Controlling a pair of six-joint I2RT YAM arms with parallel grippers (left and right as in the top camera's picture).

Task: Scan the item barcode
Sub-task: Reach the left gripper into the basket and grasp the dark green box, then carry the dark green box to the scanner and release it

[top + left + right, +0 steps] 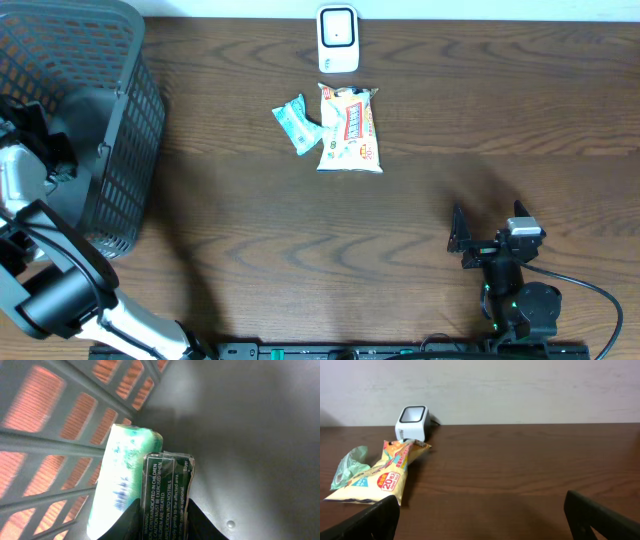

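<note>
We found the dark packet point(167, 485), printed in white, down inside the grey basket point(125, 120) at the table's point(450, 120) far left. The left gripper point(162, 510) had it pinched, a finger against each long side. A green-and-white packet point(127, 475) lay touching its left edge, close to the slatted wall point(60, 420), and from the overhead view the basket's wall and the left arm point(60, 290) hid both packets. The white scanner point(338, 39) stood at the far edge near the middle, well apart from the basket. Just in front of it lay a yellow snack bag point(348, 128), its top end close to the scanner's base, with a small teal packet point(297, 123) touching the bag's left side; these two sat between the scanner and the bare wood nearer us. The right gripper point(482, 517) hovered well above the near right part of the table, well apart from everything, its fingers point(375, 517) spread wide with nothing between them, facing the scanner and the bag. We counted four packets in all, two in the basket and two on the table, plus one scanner, one basket and two grippers.
</note>
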